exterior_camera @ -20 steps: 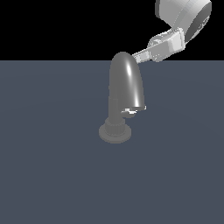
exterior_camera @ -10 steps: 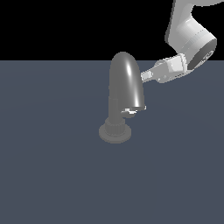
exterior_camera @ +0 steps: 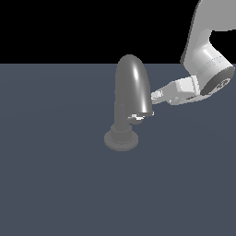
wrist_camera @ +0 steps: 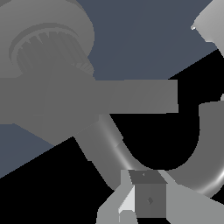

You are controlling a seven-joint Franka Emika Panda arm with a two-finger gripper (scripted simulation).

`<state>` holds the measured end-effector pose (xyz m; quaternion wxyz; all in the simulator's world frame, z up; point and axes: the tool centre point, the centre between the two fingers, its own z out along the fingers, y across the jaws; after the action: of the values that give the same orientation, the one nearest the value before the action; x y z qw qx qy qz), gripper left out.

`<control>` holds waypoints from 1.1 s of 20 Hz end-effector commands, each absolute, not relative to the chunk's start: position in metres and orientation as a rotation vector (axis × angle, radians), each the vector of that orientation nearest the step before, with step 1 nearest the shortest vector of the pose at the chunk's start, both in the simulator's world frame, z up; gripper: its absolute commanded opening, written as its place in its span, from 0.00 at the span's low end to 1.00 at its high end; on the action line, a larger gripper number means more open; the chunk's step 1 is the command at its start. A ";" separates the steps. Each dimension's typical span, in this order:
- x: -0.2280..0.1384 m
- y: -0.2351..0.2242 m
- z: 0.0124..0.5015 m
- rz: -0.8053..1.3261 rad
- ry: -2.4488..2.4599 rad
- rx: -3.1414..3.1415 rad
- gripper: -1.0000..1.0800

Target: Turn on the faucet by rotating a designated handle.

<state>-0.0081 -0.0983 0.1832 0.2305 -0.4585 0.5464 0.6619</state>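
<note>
A flat, matte slate-blue surface (exterior_camera: 55, 184) fills the lower part of the exterior view, with plain black above it. Near the middle stands the faucet (exterior_camera: 131, 87), dull grey metal. Its round base flange (exterior_camera: 120, 139) sits flat on the surface, with a ribbed collar above it and a narrow column rising from that. A thick, glossy spout arches up and curls down toward the exterior view's right, catching a bright streak of light along its curve. Just under the spout's mouth, a small grey stub with whitish specks juts sideways from the column: the handle (exterior_camera: 138, 118).

To the exterior view's right, the smooth white robot arm (exterior_camera: 205, 55) bends down from the upper corner. Its gripper (exterior_camera: 156, 97) points at the spout's side, the tips just beside or touching it; I cannot tell which. In the wrist view the handle (wrist_camera: 131, 97) appears as a flat grey bar. Only pale, blocky parts of the fingers (wrist_camera: 127, 203) show, and whether they are spread or pressed together cannot be told.
</note>
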 end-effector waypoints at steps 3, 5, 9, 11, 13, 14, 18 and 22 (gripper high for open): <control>-0.011 -0.098 0.177 1.833 1.515 -1.218 0.00; -0.011 -0.098 0.176 1.834 1.515 -1.216 0.00; -0.011 -0.098 0.176 1.834 1.515 -1.216 0.00; -0.017 -0.100 0.171 1.834 1.515 -1.216 0.00; -0.023 -0.102 0.165 1.834 1.515 -1.216 0.00; -0.026 -0.104 0.162 1.834 1.515 -1.216 0.00; -0.038 -0.108 0.151 1.834 1.515 -1.216 0.00; -0.051 -0.112 0.138 1.834 1.515 -1.216 0.00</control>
<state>-0.0381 -0.1076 0.1561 0.2396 -0.4545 0.5472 0.6607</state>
